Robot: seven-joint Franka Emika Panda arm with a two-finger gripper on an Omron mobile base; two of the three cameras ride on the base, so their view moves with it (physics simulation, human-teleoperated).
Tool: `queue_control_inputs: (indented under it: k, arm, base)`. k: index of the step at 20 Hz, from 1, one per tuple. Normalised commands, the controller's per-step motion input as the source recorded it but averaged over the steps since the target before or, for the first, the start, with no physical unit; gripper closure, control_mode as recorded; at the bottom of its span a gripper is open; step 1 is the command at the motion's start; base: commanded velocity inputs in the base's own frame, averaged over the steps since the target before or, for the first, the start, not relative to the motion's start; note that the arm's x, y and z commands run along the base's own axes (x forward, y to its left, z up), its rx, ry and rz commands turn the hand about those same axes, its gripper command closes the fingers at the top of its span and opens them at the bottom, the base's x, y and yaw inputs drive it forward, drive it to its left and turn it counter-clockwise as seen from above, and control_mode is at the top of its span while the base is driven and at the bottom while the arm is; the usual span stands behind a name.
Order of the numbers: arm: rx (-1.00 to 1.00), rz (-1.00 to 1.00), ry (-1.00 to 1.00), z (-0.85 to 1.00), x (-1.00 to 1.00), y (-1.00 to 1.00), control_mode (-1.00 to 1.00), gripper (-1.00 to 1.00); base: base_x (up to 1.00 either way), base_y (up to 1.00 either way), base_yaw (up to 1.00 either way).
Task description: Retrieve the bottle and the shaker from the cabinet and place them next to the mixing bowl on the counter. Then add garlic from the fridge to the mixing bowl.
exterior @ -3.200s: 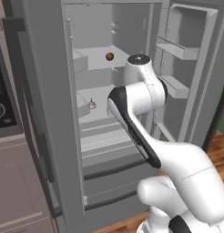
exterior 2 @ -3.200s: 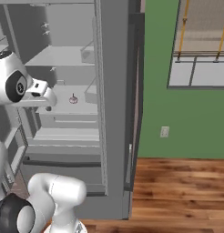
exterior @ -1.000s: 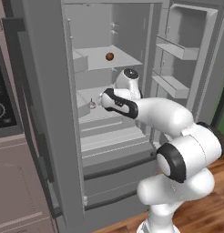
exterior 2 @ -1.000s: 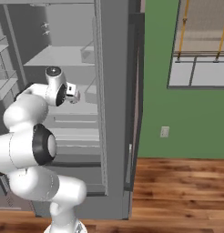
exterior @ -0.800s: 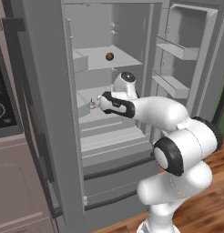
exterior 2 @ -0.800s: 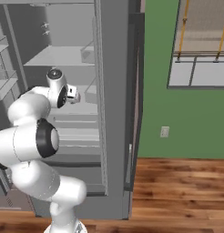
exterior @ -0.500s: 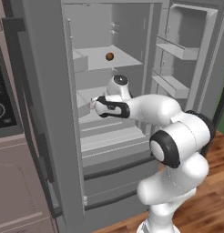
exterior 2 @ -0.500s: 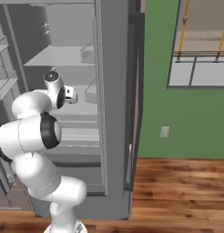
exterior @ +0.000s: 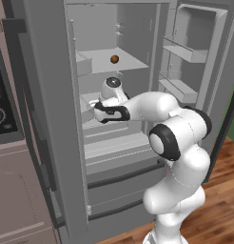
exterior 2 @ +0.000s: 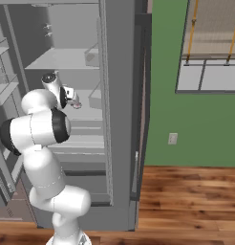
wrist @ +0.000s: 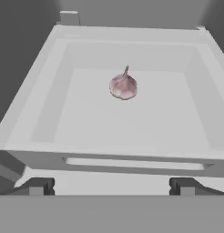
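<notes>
In the left base view the fridge (exterior: pixel 52 95) stands open, with its right door swung out and racks on the inside of it. The white arm rises from the floor at about 5 o'clock, bends at a dark elbow joint, and then stretches almost level toward 9 o'clock into the middle of the fridge. The hand (exterior: pixel 96 106) is at the front of a pale shelf, its wrist turned so that it looks into the fridge. A small brown ball (exterior: pixel 114 59) lies on the shelf above, at 12 o'clock from the hand.

In the right base view the arm stands at the left, stretched upward: the upper part goes up, the forearm goes toward 1 o'clock, and the hand (exterior 2: pixel 74 102) reaches past the edge of the fridge door (exterior 2: pixel 117 95) into the shelves. The green wall (exterior 2: pixel 186 119) and a window (exterior 2: pixel 210 45) are to the right, above the wood floor (exterior 2: pixel 186 201).

In the hand view the garlic (wrist: pixel 123 86) lies in a pale shallow tray (wrist: pixel 41 100), a bit beyond the middle, with its tip pointing to 12 o'clock. The two fingers (wrist: pixel 37 186) show at 7 and 5 o'clock, spread wide, and they do not touch the garlic, which is well apart from them.
</notes>
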Motion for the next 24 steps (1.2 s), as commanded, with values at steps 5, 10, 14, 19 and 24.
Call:
queue_control_inputs:
  k: [5,10,14,19,24]
  arm:
    - [0.0,-0.07,0.0,0.0,0.47,-0.04,-1.0,-1.0]
    - [0.0,-0.1,0.0,-0.04,0.27,-0.06,-1.0,-1.0]
    - [0.0,-0.01,0.0,-0.26,0.22,0.0,-1.0,-1.0]
    - [0.01,0.0,0.0,-0.41,0.2,0.0,-1.0,-1.0]
    - [0.0,0.0,0.0,-0.18,0.19,0.0,-1.0,-1.0]
  base:
    - [0.0,0.0,0.0]
    - [0.0,0.0,0.0]
    - [0.0,0.0,0.0]
    - [0.0,0.0,0.0]
    - [0.0,0.0,0.0]
